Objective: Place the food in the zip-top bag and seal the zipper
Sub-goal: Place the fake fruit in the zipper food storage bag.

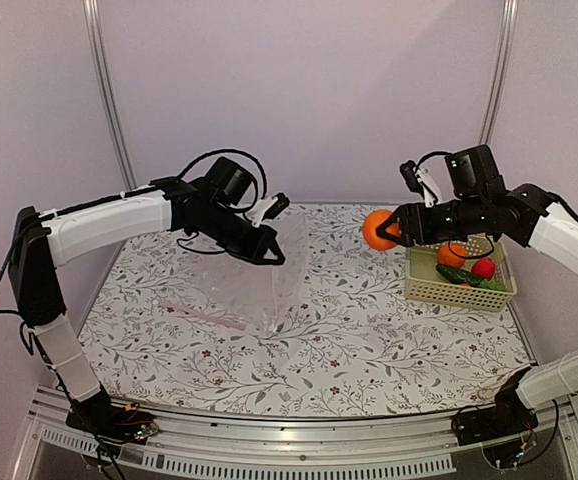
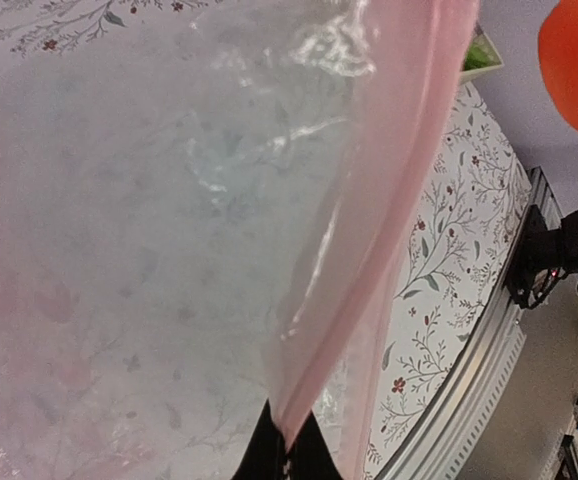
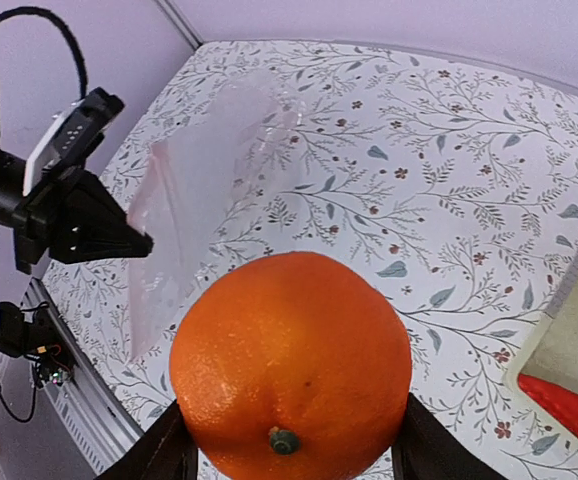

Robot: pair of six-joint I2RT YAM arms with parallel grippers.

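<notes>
On the left, the left gripper point(image 1: 272, 254) is pinched tight on the pink zipper point(image 2: 369, 250) edge of the zip-top bag point(image 1: 244, 290). Its arm reaches forward and angles down, so the thin film hangs from the fingers with its lower part on the table point(image 1: 369, 350). Such crinkly plastic likely sags and slips, so the stiffer rim is the sensible hold. Further right, the right gripper point(image 1: 397, 230) clamps an orange point(image 1: 376, 230) by its sides, in the air between bag and basket point(image 1: 459, 292), forearm roughly level. The orange looks firm, smooth and light, so a grip across its widest part suits it. A second orange point(image 1: 451, 255), a cucumber point(image 1: 464, 277) and a red fruit point(image 1: 483, 268) lie in the basket.
</notes>
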